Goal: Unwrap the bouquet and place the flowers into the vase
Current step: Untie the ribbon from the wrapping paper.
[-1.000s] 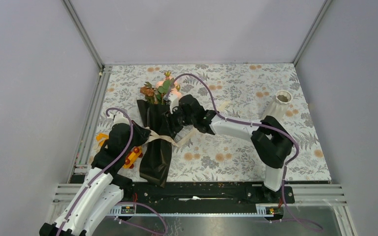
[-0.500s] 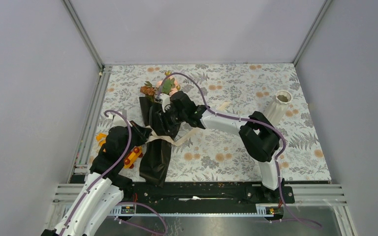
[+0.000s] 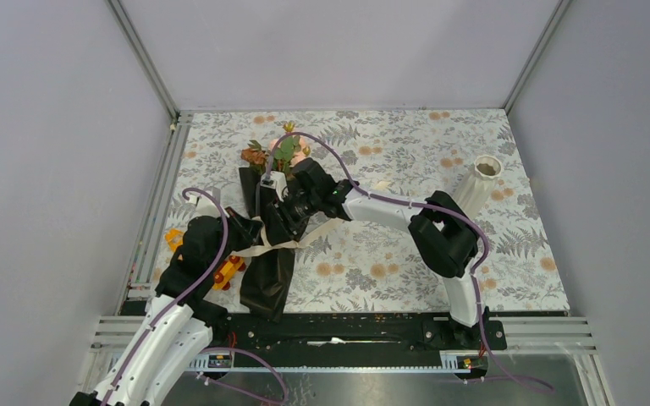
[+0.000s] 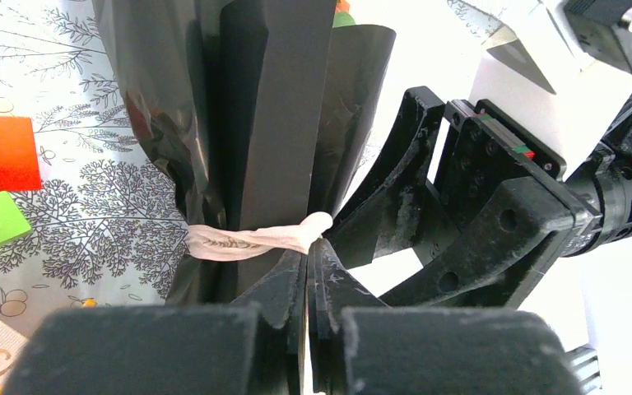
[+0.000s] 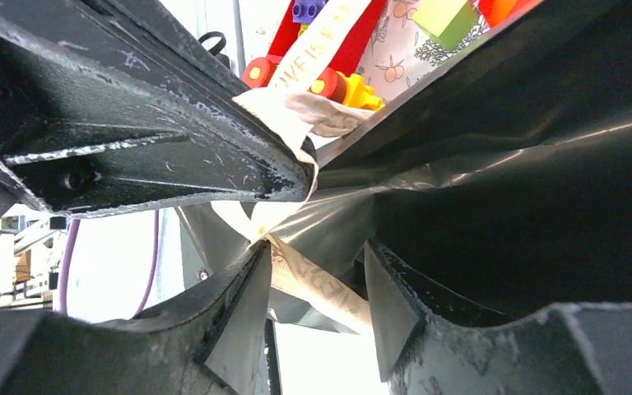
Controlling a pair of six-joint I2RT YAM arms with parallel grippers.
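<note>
The bouquet (image 3: 269, 262) lies on the table as a black paper cone, its mouth pointing away from the arms. The flowers (image 3: 276, 153) show there, peach-pink with green leaves. A cream ribbon (image 4: 243, 241) ties the cone's waist. My left gripper (image 4: 308, 244) is shut on the ribbon's end right beside the wrapping. My right gripper (image 5: 317, 284) hovers at the same knot, jaws apart, with a ribbon strand (image 5: 325, 288) running loosely between its fingers (image 5: 243, 317). The white ribbed vase (image 3: 479, 181) stands upright far to the right.
A colourful toy-block car (image 3: 225, 271) sits left of the bouquet, under my left arm, with its blocks (image 4: 3, 152) close to the wrapping. A loose printed ribbon tail (image 5: 321, 37) lies over it. The enclosure's frame rail (image 3: 156, 211) borders the mat on the left.
My right gripper has slid left and nearer along the bouquet to the tie, its jaws narrowing a little. The ribbon now runs taut across the wrapping; the left gripper stays shut on it.
</note>
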